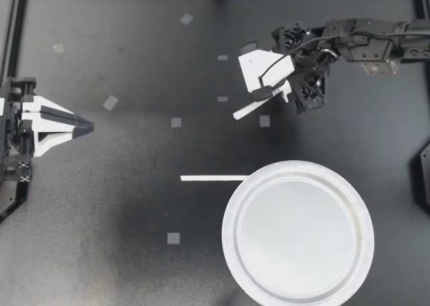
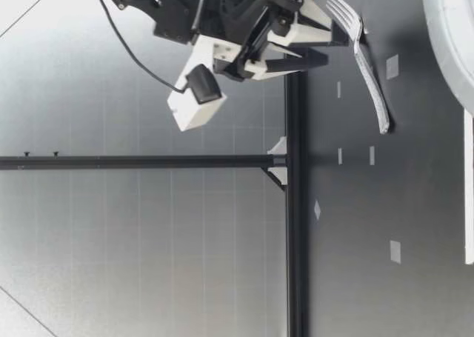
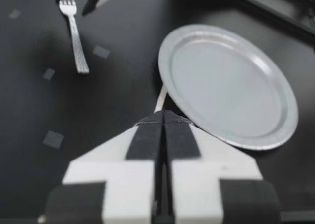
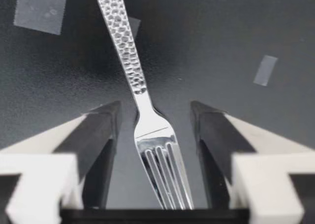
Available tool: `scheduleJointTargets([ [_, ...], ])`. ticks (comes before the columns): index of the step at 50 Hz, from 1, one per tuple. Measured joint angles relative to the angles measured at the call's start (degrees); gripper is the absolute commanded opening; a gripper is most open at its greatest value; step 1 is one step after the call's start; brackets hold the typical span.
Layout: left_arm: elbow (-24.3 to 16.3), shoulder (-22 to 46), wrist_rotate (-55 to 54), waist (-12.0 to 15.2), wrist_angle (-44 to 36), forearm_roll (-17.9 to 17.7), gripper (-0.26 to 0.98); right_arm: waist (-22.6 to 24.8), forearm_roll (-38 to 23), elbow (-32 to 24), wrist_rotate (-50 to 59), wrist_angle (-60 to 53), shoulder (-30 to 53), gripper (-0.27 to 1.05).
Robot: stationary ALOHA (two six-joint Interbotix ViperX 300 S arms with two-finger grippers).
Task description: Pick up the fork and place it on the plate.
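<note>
A silver fork [image 1: 252,108] with a hammered handle lies on the black table behind the plate [image 1: 232,212], its head under my right gripper [image 1: 299,94]. In the right wrist view the fork [image 4: 129,61] has its tines between the open fingers of that gripper [image 4: 155,111], with a gap on each side. From table height the fork [image 2: 370,74] rests on its handle end, tines slightly raised beside my right gripper [image 2: 333,44]. My left gripper [image 1: 84,126] stays shut and empty at the table's left edge. Ahead of it [image 3: 163,116] are the fork [image 3: 76,42] and the plate [image 3: 226,86].
A thin white strip [image 1: 213,178] lies flat against the plate's left rim. Small grey tape squares [image 1: 173,238] dot the table. A black frame rail [image 1: 13,30] runs along the table's edges.
</note>
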Motion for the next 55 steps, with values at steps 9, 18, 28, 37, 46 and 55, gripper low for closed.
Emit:
scheduleJointTargets([
  [9,0.09,0.00,0.00,0.00,-0.70,0.09,-0.06,0.00,0.88,-0.35,-0.09,0.00,0.97,0.56],
  [18,0.35,0.00,0.00,0.00,-0.70,0.09,-0.06,0.00,0.97,-0.44,-0.09,0.09,1.49,0.55],
  [28,0.79,0.00,0.00,-0.09,-0.70,0.09,-0.06,0.00,1.14,-0.62,-0.09,0.18,2.20,0.55],
  [37,1.32,0.00,0.00,0.00,-1.49,0.09,-0.06,0.00,1.93,-0.88,-0.09,0.18,2.37,0.54],
  [46,2.11,-0.35,0.00,-0.09,-2.37,0.00,-0.06,0.00,2.37,-1.41,-0.09,1.41,3.25,0.41],
  [55,2.46,-0.53,0.00,0.00,-2.46,0.09,-0.06,0.00,3.08,-2.20,-0.09,2.11,3.78,0.31],
])
